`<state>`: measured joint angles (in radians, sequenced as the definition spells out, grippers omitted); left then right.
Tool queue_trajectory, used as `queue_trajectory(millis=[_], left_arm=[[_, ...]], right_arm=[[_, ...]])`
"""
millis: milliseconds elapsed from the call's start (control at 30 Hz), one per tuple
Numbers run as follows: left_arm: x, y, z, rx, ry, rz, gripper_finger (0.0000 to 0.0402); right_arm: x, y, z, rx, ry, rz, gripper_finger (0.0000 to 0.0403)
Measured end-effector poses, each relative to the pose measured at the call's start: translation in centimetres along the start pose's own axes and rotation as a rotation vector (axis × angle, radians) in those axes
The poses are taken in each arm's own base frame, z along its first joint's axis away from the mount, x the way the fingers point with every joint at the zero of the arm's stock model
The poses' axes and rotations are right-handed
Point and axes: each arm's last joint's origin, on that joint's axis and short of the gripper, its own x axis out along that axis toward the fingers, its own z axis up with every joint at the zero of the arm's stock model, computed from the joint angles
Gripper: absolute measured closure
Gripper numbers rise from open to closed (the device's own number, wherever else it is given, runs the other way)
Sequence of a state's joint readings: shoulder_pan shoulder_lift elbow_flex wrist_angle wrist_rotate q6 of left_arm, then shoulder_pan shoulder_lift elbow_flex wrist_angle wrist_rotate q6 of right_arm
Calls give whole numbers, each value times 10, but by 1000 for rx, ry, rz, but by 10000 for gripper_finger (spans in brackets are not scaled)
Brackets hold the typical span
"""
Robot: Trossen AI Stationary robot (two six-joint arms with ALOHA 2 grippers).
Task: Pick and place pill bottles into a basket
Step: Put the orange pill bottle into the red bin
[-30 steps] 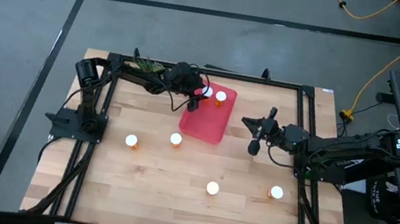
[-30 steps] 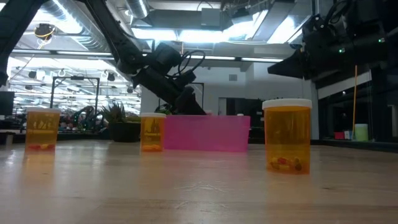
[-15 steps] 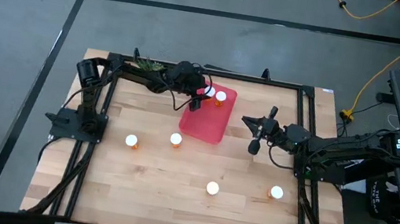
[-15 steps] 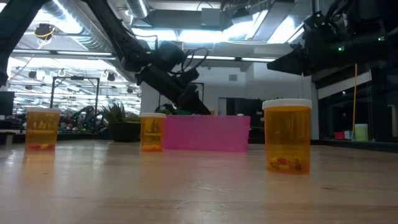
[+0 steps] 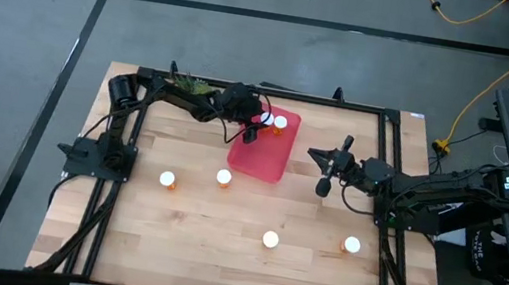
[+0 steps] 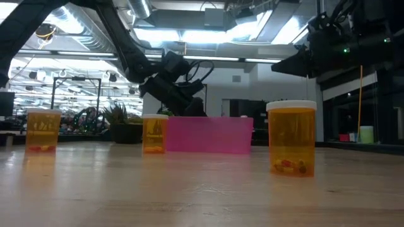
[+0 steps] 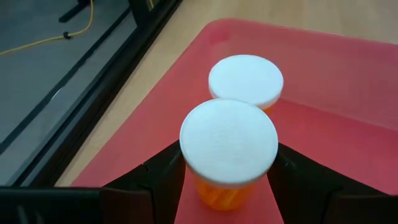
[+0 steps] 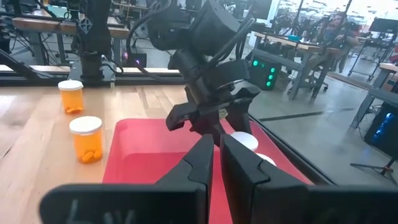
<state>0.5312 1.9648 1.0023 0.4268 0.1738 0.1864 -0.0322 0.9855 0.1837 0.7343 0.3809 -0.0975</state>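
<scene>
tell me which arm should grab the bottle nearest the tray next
Left. Its gripper is over the tray, a short way from that bottle. The right gripper waits beyond the tray's other side.

Two dark jointed arms trailing black cables.

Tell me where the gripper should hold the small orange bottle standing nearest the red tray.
Grip the orange bottle with the white cap on its round side wall below the cap, coming from above: it stands upright, clear of the flat red plastic tray.

Green potted plant (image 5: 186,82) at the wooden table's (image 5: 218,248) far edge; yellow cable (image 5: 491,82) on the floor
</scene>
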Motion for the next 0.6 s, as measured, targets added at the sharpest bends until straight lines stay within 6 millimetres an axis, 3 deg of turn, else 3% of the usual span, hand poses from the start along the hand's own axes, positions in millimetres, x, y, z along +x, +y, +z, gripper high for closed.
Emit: queue_trajectory(millis=[600], left_arm=[[0,1,-1,-1,24,42,197]], right_arm=[[0,0,-2,32,21,2,368]])
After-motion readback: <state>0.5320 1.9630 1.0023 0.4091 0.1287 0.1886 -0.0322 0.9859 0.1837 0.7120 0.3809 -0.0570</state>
